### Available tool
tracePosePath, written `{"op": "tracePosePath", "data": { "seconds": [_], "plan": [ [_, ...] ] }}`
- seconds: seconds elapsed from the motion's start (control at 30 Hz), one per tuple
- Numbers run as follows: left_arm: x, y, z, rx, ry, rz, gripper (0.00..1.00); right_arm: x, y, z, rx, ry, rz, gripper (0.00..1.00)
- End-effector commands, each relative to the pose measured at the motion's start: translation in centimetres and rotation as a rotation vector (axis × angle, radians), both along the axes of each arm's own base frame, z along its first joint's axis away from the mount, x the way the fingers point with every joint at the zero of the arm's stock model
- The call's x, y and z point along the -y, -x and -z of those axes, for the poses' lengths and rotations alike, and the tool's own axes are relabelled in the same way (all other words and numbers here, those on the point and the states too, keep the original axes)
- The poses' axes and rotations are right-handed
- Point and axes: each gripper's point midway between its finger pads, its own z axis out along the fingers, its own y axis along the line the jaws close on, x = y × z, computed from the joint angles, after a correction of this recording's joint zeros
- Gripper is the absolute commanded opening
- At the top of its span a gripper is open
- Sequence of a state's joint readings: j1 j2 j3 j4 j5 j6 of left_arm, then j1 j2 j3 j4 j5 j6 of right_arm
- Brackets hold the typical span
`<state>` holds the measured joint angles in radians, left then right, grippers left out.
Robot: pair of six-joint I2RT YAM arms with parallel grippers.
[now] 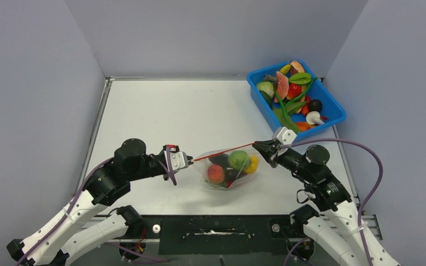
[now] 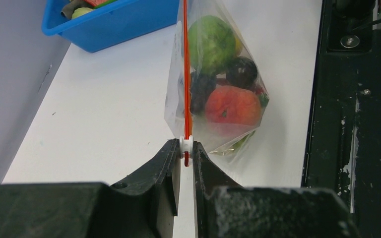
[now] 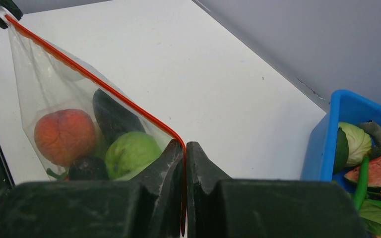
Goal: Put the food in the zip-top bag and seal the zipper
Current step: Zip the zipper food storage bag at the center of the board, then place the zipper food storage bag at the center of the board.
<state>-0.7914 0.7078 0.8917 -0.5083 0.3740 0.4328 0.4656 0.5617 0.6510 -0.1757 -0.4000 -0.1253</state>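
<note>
step: seal zipper [image 1: 224, 151] | left pincer [image 2: 187, 148]: nipped on white slider [image 2: 185, 142] | right pincer [image 3: 184, 148]: clamped on zipper's right end | tip: hold zipper taut, pull level

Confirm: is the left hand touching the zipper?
Touching. The left wrist view shows the left hand closed on the white slider at the end of the orange-red zipper, both fingers pressed against it.
</note>
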Motion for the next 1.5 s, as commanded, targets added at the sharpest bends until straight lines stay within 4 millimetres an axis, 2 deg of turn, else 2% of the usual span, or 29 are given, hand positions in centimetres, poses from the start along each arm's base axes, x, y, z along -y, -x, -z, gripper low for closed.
{"op": "tracePosePath", "data": {
  "seconds": [0.0, 0.1, 0.23, 0.33, 0.5, 0.57, 0.67, 0.83, 0.97, 1.1, 1.13, 1.2, 1.3, 1.47],
  "plan": [
    [-0.5, 1.1, 0.7, -0.062, 0.033, -0.007, 0.00, 4.2, -2.1, -1.8, 0.067, -0.005, 0.244, 0.00],
    [-0.1, 0.5, 1.1, -0.091, 0.088, -0.051, 0.00, 4.1, -2.9, -1.1, 0.072, 0.010, 0.256, 0.00],
    [0.4, -1.0, 1.9, -0.132, 0.133, -0.127, 0.00, 3.7, -4.9, 0.0, 0.065, 0.047, 0.273, 0.00],
    [0.5, -2.0, 3.1, -0.183, 0.113, -0.185, 0.00, 3.1, -6.7, 0.3, 0.074, 0.061, 0.278, 0.04],
    [0.0, -3.7, 3.9, -0.214, 0.099, -0.304, 0.00, 2.0, -8.9, 0.2, 0.088, 0.060, 0.258, 0.11],
    [-0.3, -4.2, 3.8, -0.212, 0.105, -0.341, 0.00, 1.6, -9.8, 0.0, 0.096, 0.052, 0.256, 0.20],
    [-0.5, -4.8, 3.7, -0.223, 0.124, -0.378, 0.00, 1.1, -10.6, -0.6, 0.100, 0.044, 0.243, 0.39],
    [-0.7, -6.2, 4.2, -0.263, 0.118, -0.445, 0.00, 0.3, -10.3, -1.5, 0.110, 0.016, 0.199, 0.58],
    [-1.9, -8.6, 4.7, -0.309, 0.121, -0.545, 0.00, 0.4, -9.3, -2.2, 0.109, -0.015, 0.189, 0.67],
    [-4.8, -11.9, 4.2, -0.349, 0.177, -0.671, 0.00, 0.7, -7.9, -3.5, 0.139, -0.046, 0.178, 0.79],
    [-5.6, -12.5, 4.1, -0.356, 0.189, -0.700, 0.00, 0.7, -7.5, -4.0, 0.146, -0.049, 0.170, 0.84],
    [-7.0, -13.7, 4.0, -0.363, 0.217, -0.754, 0.00, 0.8, -6.8, -4.4, 0.142, -0.040, 0.153, 1.00],
    [-8.2, -14.8, 4.6, -0.378, 0.231, -0.821, 0.00, 0.7, -5.9, -4.6, 0.126, -0.045, 0.133, 0.98],
    [-11.1, -16.0, 6.9, -0.426, 0.217, -1.009, 0.00, 0.7, -4.9, -4.4, 0.061, -0.075, 0.128, 0.98]
  ]
}}
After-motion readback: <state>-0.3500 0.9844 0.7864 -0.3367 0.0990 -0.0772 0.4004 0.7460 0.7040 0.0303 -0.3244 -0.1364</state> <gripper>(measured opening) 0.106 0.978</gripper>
